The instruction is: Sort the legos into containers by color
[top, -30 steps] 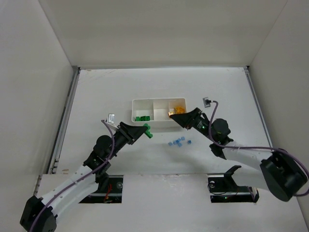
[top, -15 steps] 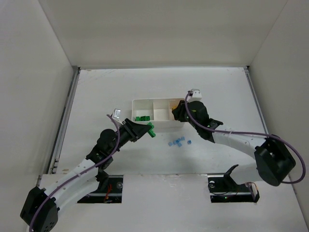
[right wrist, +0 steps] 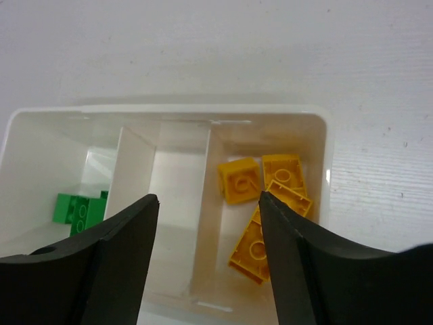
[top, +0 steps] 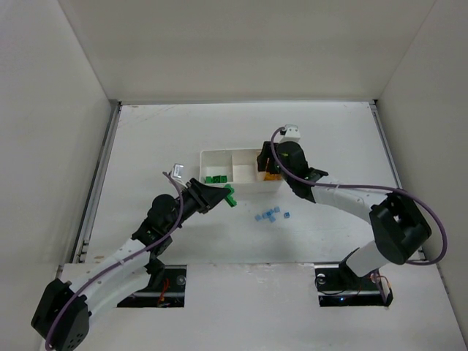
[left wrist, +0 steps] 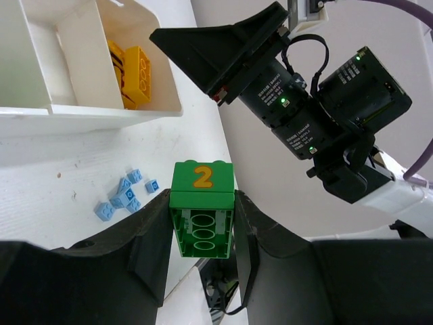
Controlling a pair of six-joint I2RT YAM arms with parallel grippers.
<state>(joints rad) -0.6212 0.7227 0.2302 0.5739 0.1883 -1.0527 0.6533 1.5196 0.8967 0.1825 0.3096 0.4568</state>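
— What are we carrying on the left?

— We are pinching a green brick (left wrist: 201,184) with an orange 2 on its top. The left gripper (top: 221,194) is closing narrowly on its two sides, so the studs and hollow underside are staying free. It is sitting just near of the tray (top: 219,153), by the left compartment.

— Why there?

— That compartment is already holding green bricks (right wrist: 78,210), so we are judging the drop belongs there (a short move farther over the near wall should do it).

— And the right side?

— The right gripper (right wrist: 206,223) is hanging over the tray's right compartment with its jaws spread wide and nothing between them. Below it, yellow bricks (right wrist: 267,203) are lying loose in that compartment, which suits the colour rule.

— What is remaining?

— The light blue bricks (top: 270,215) are lying in a small cluster on the table (top: 161,131), near of the tray's right half and well within the right arm's side. We are guessing they are going into the middle compartment.
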